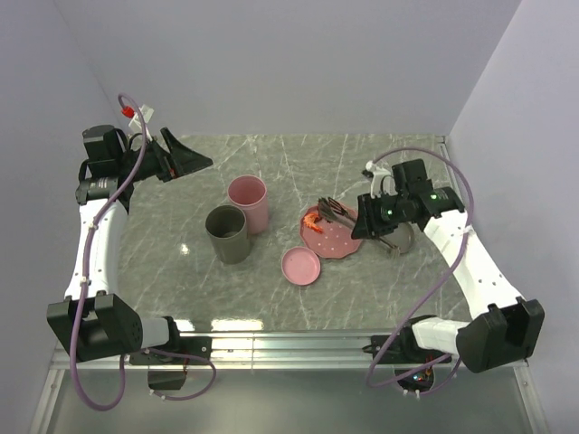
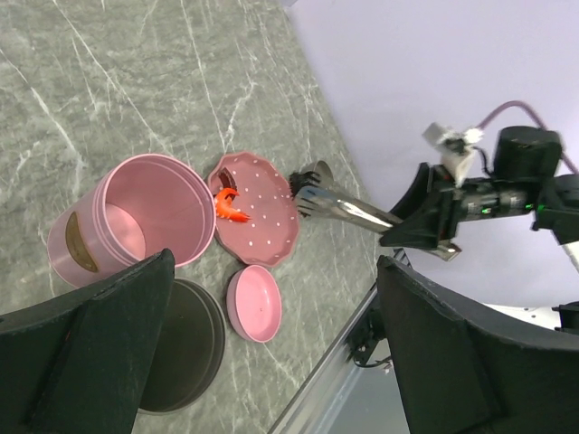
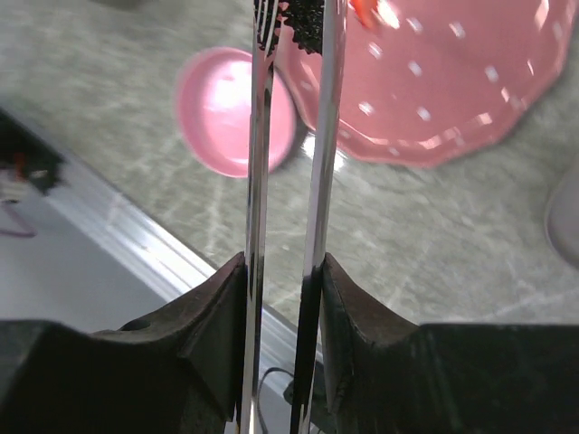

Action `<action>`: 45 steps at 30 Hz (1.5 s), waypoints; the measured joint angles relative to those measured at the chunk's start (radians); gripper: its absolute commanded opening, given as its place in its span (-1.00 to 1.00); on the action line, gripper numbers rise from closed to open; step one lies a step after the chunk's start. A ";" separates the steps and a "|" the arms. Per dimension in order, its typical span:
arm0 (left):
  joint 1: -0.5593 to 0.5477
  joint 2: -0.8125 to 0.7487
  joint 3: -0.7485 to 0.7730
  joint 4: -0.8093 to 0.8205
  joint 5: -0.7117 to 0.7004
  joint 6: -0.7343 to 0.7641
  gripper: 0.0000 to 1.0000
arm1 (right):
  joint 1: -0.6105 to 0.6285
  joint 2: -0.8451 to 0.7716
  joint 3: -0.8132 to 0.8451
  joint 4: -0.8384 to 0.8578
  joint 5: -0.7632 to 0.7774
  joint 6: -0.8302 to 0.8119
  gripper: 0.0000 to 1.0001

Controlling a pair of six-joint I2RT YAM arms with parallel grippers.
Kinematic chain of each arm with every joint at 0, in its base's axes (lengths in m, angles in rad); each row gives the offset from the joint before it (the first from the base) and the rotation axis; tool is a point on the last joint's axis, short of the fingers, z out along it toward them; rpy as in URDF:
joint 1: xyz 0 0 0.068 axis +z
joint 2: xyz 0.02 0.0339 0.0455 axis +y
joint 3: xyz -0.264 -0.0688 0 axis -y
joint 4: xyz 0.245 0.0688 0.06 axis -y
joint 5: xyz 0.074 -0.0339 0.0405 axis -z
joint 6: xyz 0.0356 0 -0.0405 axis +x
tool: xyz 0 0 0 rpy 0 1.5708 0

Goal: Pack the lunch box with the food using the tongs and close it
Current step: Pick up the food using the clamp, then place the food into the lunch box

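The right fingers (image 3: 362,316) pinch the slim grey tongs (image 3: 321,136) by their two arms, squeezing them narrow. The tong tips sit at the far edge of the pink speckled plate (image 1: 342,242), near the orange-red shrimp (image 2: 228,204) lying on it. The left fingers (image 2: 90,344) are spread wide and hold nothing, over the far left of the counter (image 1: 181,271), well apart from the pink tub (image 1: 248,201).

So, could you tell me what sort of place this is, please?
Probably a robotics lab cell: plain walls around a marble-patterned table, left arm and right arm bolted at its edge, the right gripper holding tongs.
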 measured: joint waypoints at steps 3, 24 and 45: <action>0.000 0.000 0.000 0.001 0.000 0.000 0.99 | 0.000 -0.002 0.080 -0.015 -0.072 -0.020 -0.39; 0.071 0.000 -0.006 0.185 0.002 -0.199 0.99 | 0.375 0.247 0.402 0.146 -0.306 0.016 -0.40; 0.086 0.000 -0.006 0.206 0.040 -0.214 0.99 | 0.505 0.471 0.506 0.166 -0.174 0.009 0.00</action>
